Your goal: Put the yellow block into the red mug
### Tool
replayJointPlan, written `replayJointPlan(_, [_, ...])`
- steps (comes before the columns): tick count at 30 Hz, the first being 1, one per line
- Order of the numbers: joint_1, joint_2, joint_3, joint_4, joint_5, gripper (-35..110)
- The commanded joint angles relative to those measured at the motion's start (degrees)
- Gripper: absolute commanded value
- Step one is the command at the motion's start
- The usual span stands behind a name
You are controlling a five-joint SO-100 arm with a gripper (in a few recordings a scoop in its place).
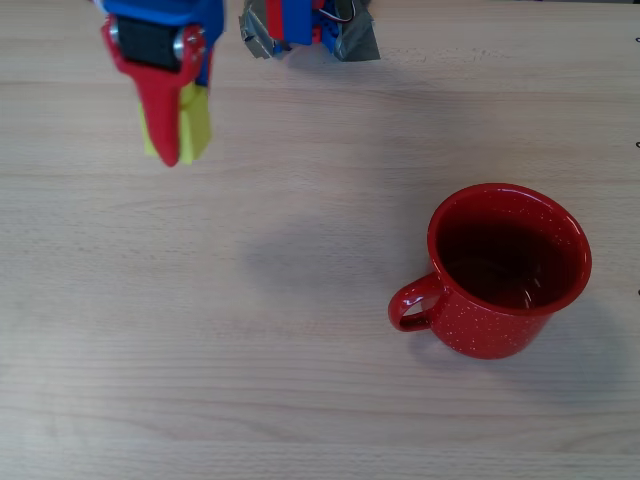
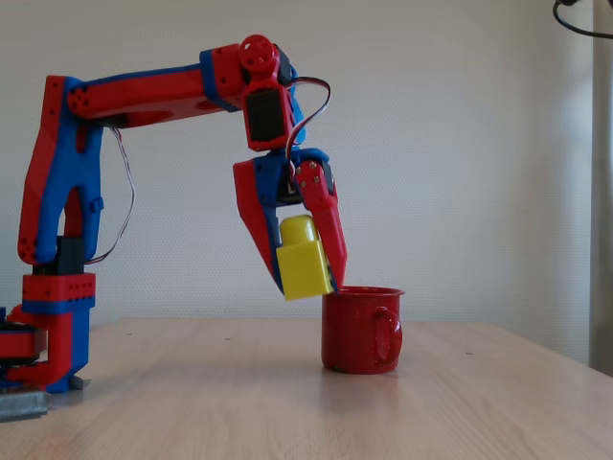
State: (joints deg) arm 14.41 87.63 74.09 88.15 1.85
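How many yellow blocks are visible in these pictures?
1. The yellow block is held in the end effector, lifted above the table. Inside the red mug none shows.

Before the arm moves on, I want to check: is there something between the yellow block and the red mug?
Nothing visible. The gripper holds the yellow block in the air, and the overhead view shows bare table between it and the open red mug.

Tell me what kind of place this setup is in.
Probably an indoor room used as a robot test bench: a bare light wooden table, a plain white wall, and an arm base fixed at the table's edge.
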Motion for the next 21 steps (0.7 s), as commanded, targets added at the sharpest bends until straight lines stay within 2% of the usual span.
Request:
replayJointPlan(1, [-2.64, 7.73, -5.10, 2.02, 3.69, 0])
replayJointPlan(12, [-20.57, 12.48, -11.69, 2.90, 12.22, 0])
replayJointPlan(21, [-31.03, 6.59, -18.46, -0.09, 14.50, 0])
